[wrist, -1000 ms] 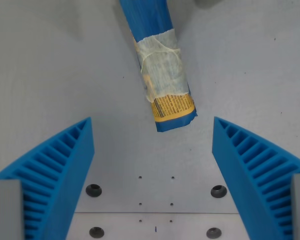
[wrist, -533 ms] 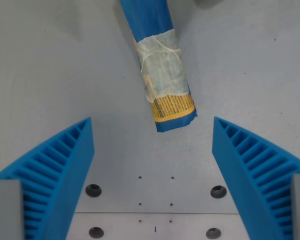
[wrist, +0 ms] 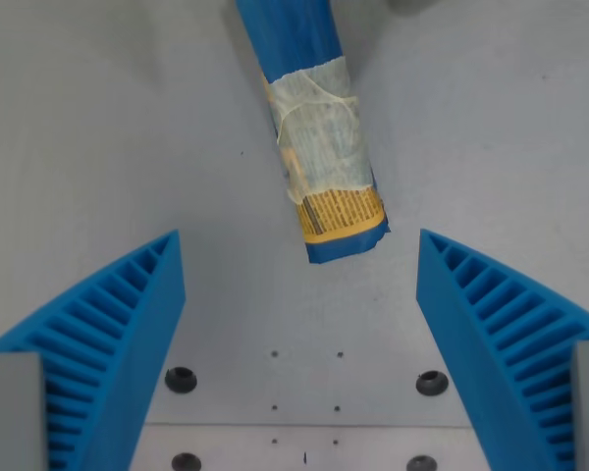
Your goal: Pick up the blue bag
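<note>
Approaching the blue bag with jaws spread wide and empty.

Gripper (wrist: 299, 324) shows two ribbed blue fingers (wrist: 118, 334) set well apart at the lower corners of the wrist view, with nothing between them but bare grey table (wrist: 98, 128). The blue bag (wrist: 319, 147) lies flat on that table ahead of the fingers, rolled into a long narrow bundle that runs from the top edge of the view down to a squared end near centre, tilted slightly toward the wrist view's right. Pale tape (wrist: 319, 137) wraps its middle, above a yellow printed label (wrist: 342, 211). Judged from its form, the bundle is light, soft and compressible, with a slick film surface. The taped section looks firmest and least slippery, so a grasp across the width there should hold best. Screw holes (wrist: 181, 379) dot the plate below.
</note>
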`<state>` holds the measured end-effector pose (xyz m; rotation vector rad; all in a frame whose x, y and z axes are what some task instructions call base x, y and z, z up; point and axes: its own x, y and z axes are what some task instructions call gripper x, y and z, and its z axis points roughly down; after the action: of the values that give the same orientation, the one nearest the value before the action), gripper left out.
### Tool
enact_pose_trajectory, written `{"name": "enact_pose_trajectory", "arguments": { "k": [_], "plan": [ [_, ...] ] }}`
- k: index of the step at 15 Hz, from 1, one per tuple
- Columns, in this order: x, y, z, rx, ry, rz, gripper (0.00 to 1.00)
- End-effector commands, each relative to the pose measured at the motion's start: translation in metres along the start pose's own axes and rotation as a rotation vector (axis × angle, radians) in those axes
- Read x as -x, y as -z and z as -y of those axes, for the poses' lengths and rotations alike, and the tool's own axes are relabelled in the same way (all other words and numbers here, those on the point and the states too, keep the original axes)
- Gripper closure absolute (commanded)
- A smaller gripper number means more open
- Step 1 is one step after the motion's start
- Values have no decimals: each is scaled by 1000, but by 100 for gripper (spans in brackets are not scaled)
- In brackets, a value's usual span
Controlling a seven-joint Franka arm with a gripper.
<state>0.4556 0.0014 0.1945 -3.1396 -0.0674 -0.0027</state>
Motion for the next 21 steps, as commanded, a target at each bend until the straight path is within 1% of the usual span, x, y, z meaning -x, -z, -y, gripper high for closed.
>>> {"name": "enact_pose_trajectory", "arguments": {
  "k": [1,20,21],
  "plan": [
    [-3,-11,1,4,25,-24,0],
    [-6,-74,0,4,25,-24,0],
    [-6,-78,0,4,25,-24,100]
  ]
}}
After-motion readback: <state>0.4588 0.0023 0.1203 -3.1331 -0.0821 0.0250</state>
